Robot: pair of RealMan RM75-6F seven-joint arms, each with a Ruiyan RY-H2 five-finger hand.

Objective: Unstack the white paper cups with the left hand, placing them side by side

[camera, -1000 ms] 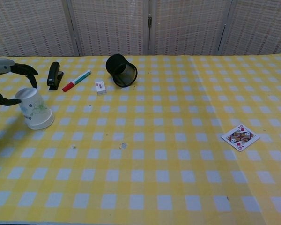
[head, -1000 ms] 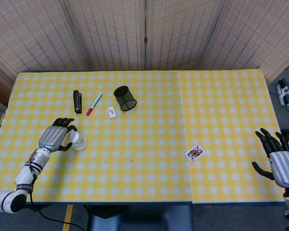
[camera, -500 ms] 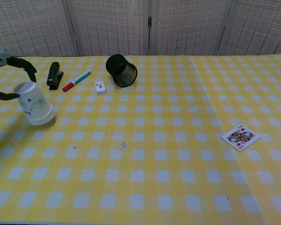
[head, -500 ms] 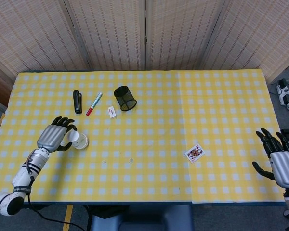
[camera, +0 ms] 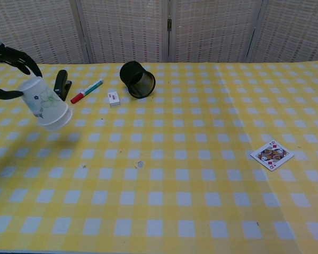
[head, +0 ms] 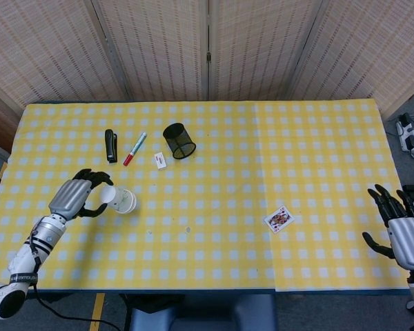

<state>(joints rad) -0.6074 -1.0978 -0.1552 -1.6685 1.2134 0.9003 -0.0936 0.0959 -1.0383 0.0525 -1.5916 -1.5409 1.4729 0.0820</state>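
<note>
The left hand (head: 74,198) pinches the smooth tapered paper cups (camera: 45,103), tilted; only overhead shows the right hand (head: 403,233), fingers spread.

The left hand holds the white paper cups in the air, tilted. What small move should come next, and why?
Probably lower the white paper cup stack upright onto the yellow checked tablecloth: the left hand grips it tilted and lifted, shadow beneath, so no cup is separated yet.

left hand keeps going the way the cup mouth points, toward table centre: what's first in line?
Probably nothing. From the left hand and its tilted paper cups, the line runs over bare tablecloth. The playing card lies far along, slightly nearer the front edge. Depth is uncertain.
</note>
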